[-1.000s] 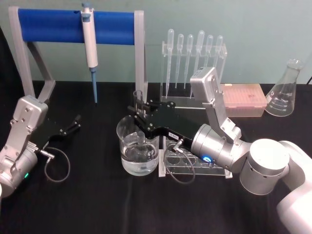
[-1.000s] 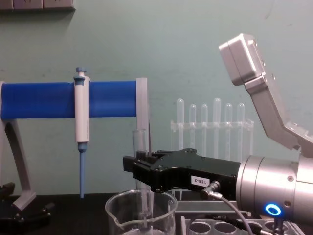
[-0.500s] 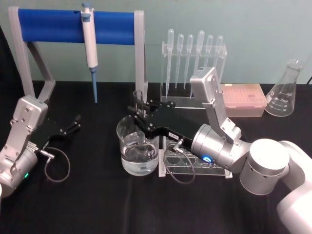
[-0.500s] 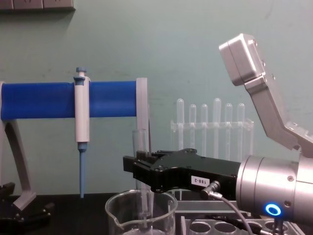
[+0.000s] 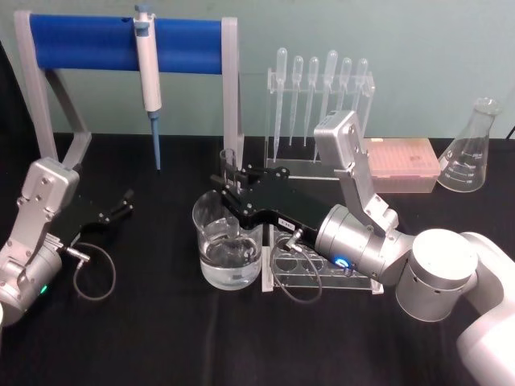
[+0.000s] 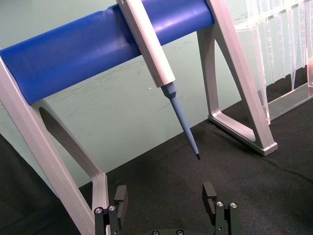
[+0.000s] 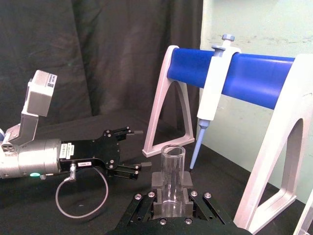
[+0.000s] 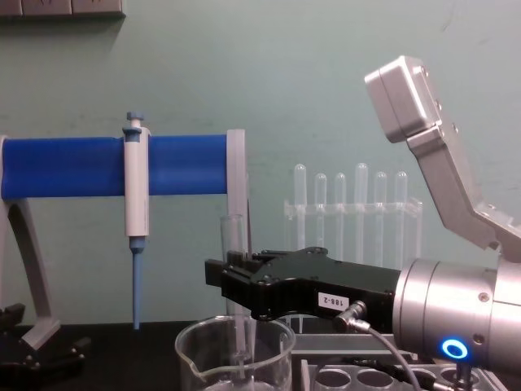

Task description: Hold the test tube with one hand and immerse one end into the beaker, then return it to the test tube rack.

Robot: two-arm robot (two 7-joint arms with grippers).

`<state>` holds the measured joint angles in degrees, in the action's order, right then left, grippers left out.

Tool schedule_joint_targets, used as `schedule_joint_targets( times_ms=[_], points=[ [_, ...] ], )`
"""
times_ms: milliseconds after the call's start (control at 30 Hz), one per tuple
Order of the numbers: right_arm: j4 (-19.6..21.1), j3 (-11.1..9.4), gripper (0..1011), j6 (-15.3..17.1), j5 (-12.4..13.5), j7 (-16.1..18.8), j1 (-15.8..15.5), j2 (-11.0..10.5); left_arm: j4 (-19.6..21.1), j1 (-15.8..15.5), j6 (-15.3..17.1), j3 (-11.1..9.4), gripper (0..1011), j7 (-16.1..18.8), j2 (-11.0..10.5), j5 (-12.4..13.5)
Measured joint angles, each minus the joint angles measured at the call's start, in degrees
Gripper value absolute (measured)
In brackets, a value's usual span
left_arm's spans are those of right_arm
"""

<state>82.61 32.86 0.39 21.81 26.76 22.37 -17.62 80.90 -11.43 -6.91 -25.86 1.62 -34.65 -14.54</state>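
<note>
The black worktop (image 5: 161, 338) spreads under me, and at its 11 o'clock stands the blue-barred stand (image 5: 121, 44) with a pipette (image 5: 147, 68) hanging from it. At 12 o'clock a clear rack (image 5: 322, 88) holds plastic pipettes, and a flask (image 5: 471, 149) sits at 2 o'clock.

My right arm reaches across the middle of the worktop, its right gripper (image 5: 229, 186) out over the beaker (image 5: 228, 245), which stands near the centre with water in its lower part. A clear tube rack (image 5: 318, 269) lies just beside the beaker at its 3 o'clock, under my wrist.

The right gripper pinches the test tube (image 8: 235, 269) upright between its jaws; in the right wrist view the open rim of the tube (image 7: 172, 176) rises from between the pads. In the chest view the tube's lower part runs down inside the beaker (image 8: 236, 354), so I judge the immersing step is in hand, the low end down in the glass or close to the water.

My left gripper (image 5: 121, 205) rests parked at 9 o'clock, jaws spread, holding nothing.

The next move, as I judge it, calls for a straight lift clear of the beaker's rim, keeping the tube vertical, before carrying it back to the rack.
</note>
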Motion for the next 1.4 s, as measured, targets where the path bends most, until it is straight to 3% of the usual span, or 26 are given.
schedule_joint_targets(
  times_ms=[667,900,1067,1400],
  points=[
    [0.06,-0.07,225,0.03,-0.05,0.01,0.0,0.01,0.0,0.0,0.0,0.0,1000,0.0,0.0,0.0],
    [4.93,-1.77,225,1.51,-0.03,-0.01,0.35,-0.49,0.0,0.0,0.0,0.0,1000,0.0,0.0,0.0],
    [10.15,-3.64,225,3.37,1.46,-0.09,0.73,-1.48,0.0,0.0,0.0,-0.01,1000,0.0,0.0,0.0],
    [20.57,-8.19,225,8.35,4.92,-2.9,-1.45,-6.26,0.0,0.0,0.0,0.0,1000,0.0,0.0,0.0]
  ],
)
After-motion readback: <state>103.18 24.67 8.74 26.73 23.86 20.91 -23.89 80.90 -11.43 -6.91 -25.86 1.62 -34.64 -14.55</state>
